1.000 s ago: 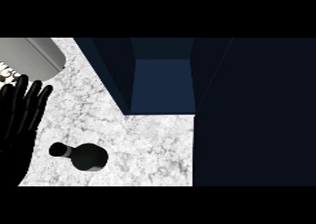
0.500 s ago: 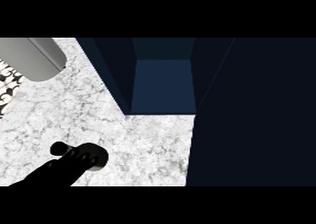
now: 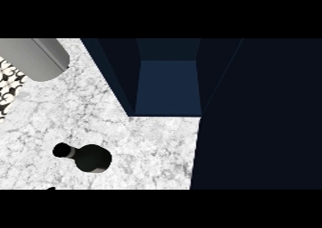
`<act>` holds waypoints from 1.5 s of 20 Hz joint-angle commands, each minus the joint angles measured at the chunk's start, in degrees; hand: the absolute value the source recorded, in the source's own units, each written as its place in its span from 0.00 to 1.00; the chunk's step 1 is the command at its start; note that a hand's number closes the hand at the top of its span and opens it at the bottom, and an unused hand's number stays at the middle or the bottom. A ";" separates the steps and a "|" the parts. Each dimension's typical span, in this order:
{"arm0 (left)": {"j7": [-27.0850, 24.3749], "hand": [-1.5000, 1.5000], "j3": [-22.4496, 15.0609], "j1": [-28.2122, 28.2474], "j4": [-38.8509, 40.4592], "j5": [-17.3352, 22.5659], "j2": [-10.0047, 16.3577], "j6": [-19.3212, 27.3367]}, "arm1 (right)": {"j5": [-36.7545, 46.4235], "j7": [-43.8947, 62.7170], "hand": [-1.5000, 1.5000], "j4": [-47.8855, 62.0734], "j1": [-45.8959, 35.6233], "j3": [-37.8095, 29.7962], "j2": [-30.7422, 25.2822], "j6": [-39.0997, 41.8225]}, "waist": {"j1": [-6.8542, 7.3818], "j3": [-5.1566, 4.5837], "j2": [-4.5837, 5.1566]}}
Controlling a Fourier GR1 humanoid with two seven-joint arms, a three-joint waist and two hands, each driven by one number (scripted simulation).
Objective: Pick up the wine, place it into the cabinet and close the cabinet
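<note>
While the wine bottle [image 3: 91, 158] waits on the marble counter [image 3: 156, 142], apparently upright with its neck showing toward the left, it sits near the front-left of the view and well apart from the open cabinet [image 3: 168, 84]. Only a dark tip of one of the robot's hands shows at the bottom edge of the head view, so whether the fingers are released or clenched cannot be told.

The step in hand looks to be the pick-up, not yet made. It would be done best by bringing a hand in level from the side and curling the fingers round the wide body rather than the narrow neck. The bottle should then be lifted straight off the counter before it is carried toward the blue recess. Kept upright and set down deep inside, it should leave the door free to close.
</note>
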 commanded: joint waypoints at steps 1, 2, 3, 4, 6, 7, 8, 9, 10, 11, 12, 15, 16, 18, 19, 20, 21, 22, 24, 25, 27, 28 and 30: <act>0.28 0.00 2.45 4.77 -10.42 7.98 2.35 -0.70 | 1.43 3.28 0.00 -3.17 -0.04 2.45 0.77 -1.33 | 0.26 0.00 -0.05; 0.42 0.00 -1.43 5.79 -11.64 4.29 0.42 -0.16 | -0.82 7.24 0.00 -6.73 -0.88 0.47 -0.52 -1.95 | 0.25 0.00 -0.15; 0.31 0.00 3.33 6.36 -11.71 8.72 3.85 -0.67 | -1.20 8.38 0.00 -5.81 -2.84 -0.71 -0.66 -2.57 | 0.40 -0.01 -0.06; -0.38 0.00 1.45 8.86 -14.27 6.82 2.64 -0.58 | 0.57 6.65 0.00 -3.37 -4.39 0.21 -0.30 -2.39 | 1.07 0.01 -0.17; 1.62 0.00 -1.22 6.79 -15.89 5.61 1.66 4.35 | 1.20 5.77 0.00 -3.39 -2.85 1.07 0.18 -2.24 | 0.24 0.09 -0.06; -0.09 0.00 -0.07 9.68 -15.05 5.97 2.72 0.65 | -0.83 8.69 0.00 -7.49 -1.24 -0.50 -1.16 -2.19 | 0.37 0.05 -0.30; -0.06 0.00 -1.35 9.43 -16.16 4.44 2.21 1.16 | 0.09 7.30 0.00 -3.69 -4.27 -0.49 0.06 -3.13 | 0.80 0.06 -0.20; -0.92 0.00 -0.18 9.73 -15.18 4.97 2.09 1.42 | 0.02 7.82 0.00 -6.42 -2.78 -0.06 -0.79 -2.28 | 0.43 0.06 -0.25; -0.82 0.00 1.41 9.67 -14.73 7.25 3.46 1.68 | 1.94 8.22 0.00 -3.26 -5.59 1.46 0.39 -3.63 | 0.63 0.03 -0.07; -1.50 0.00 1.56 9.13 -13.69 6.09 2.73 2.21 | -1.96 10.38 0.00 -8.11 -3.63 -1.40 -0.61 -3.53 | 0.06 0.06 -0.18; -1.27 0.00 1.25 7.05 -12.56 6.05 2.33 3.24 | -2.37 6.22 0.00 -3.83 -3.21 -2.03 -1.00 -1.09 | -0.17 0.10 0.02; -1.96 0.00 2.30 10.09 -14.52 4.70 2.17 4.14 | -0.83 7.75 0.00 -4.95 -2.79 -0.90 -0.37 -2.09 | 0.11 0.10 -0.12; -1.55 0.00 4.40 8.18 -12.62 8.64 4.08 4.54 | 0.37 8.37 0.00 -4.90 -4.37 0.21 0.04 -2.67 | -0.14 0.06 0.02; -1.31 0.00 5.21 10.17 -13.30 8.12 4.64 4.62 | -0.60 11.12 0.00 -5.01 -5.92 -0.12 -0.35 -3.09 | 0.21 0.04 -0.03; -1.04 0.00 4.65 12.30 -13.52 7.86 4.49 4.71 | -0.23 13.44 0.00 -7.50 -6.77 -0.59 -0.27 -4.48 | 0.27 0.03 -0.10; -0.65 0.00 3.92 13.44 -14.01 8.51 4.01 6.01 | -0.18 9.46 0.00 -6.15 -3.42 0.52 0.05 -2.50 | 0.11 0.08 -0.09; 0.54 0.00 3.38 7.48 -10.56 7.25 3.98 8.24 | 0.54 14.01 0.00 -8.57 -6.54 1.62 0.00 -4.25 | -0.54 0.03 0.06; 0.74 0.00 6.17 8.87 -9.73 11.36 5.94 7.08 | -1.36 11.48 0.00 -7.78 -5.71 -1.48 -0.88 -2.77 | -0.43 0.06 0.07; -0.67 0.00 7.34 8.03 -6.85 10.59 4.59 5.85 | 2.93 7.69 0.00 -3.03 -5.40 2.84 2.26 -3.64 | -0.14 0.03 0.08; 0.15 0.00 7.89 7.74 -9.57 10.21 4.66 8.59 | -0.06 11.83 0.00 -6.01 -7.34 -0.53 0.15 -3.59 | -0.18 0.04 0.05; -0.94 0.00 7.63 8.10 -7.52 6.63 2.53 7.21 | -1.80 15.81 0.00 -5.54 -11.35 -3.03 -0.77 -4.27 | 0.12 0.01 0.04; -0.72 0.00 9.44 5.40 -4.38 7.23 2.87 7.05 | 0.91 12.42 0.00 -6.48 -6.77 0.59 1.16 -3.98 | -0.33 0.02 0.06; -0.82 0.00 12.28 1.61 0.87 10.10 3.05 6.26 | -0.48 11.01 0.00 -3.49 -8.93 -1.66 0.45 -2.50 | -0.40 0.02 0.16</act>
